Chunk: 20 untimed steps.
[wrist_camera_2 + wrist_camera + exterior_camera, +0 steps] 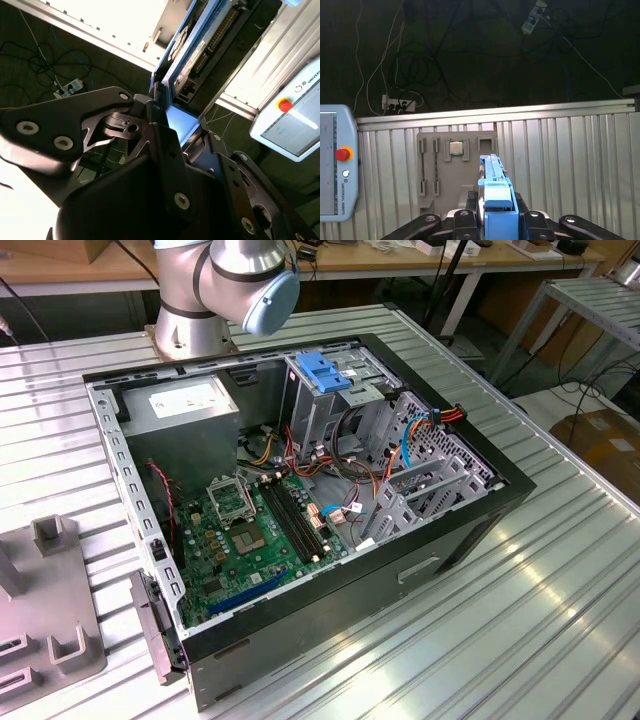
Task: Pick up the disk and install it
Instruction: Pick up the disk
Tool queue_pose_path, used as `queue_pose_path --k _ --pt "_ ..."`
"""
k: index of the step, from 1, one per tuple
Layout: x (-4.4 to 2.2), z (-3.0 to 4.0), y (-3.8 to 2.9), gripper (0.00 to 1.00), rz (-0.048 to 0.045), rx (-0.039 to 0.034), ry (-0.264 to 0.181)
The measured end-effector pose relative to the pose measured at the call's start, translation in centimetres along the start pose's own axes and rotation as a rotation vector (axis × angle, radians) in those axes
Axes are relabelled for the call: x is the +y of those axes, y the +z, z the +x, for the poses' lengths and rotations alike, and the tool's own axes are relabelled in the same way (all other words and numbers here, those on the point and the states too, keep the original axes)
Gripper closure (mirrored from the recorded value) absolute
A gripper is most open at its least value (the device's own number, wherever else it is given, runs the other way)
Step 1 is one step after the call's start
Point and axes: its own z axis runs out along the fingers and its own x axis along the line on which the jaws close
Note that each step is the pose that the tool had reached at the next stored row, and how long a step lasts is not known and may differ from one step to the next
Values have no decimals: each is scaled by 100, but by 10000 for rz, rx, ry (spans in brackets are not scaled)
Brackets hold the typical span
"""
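Note:
The disk (496, 192), a grey drive edged by a bright blue carrier rail, stands on edge between my black fingers (532, 218). My gripper (496, 214) is shut on it. In the second wrist view the disk (192, 47) reaches away from the gripper (179, 122), showing its circuit-board side and connector pins. It hangs in the air above the ribbed metal table (570, 160). The open computer case (300, 490) lies on its side in the exterior view, with a tall metal drive cage (330, 405) carrying a fixed blue latch (322, 370).
A grey fixture plate (455, 165) with slots and a small chip (456, 148) lies on the table below the disk; it is also at the exterior view's left (40, 610). A teach pendant (335, 160) rests on the table edge. The arm's base (190, 300) stands behind the case.

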Motion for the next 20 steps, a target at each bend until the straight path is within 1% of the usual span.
queue_pose_path --k 1,3,4,5,7,8,13,16,20 --pt "-20 -1 0 63 0 -3 0" --pt "-84 -6 -1 63 -2 -4 1" --pt "-134 -9 -1 63 -2 -4 0" --pt "-198 -14 -3 63 -4 -3 1" --pt "-274 -18 -1 63 -3 -4 1" --pt "-329 -20 -2 63 -3 -3 1" --pt "-496 -31 0 63 -3 -4 0" --pt "-546 -33 3 63 -3 -4 0" --pt "-590 -36 4 63 -3 -4 1"
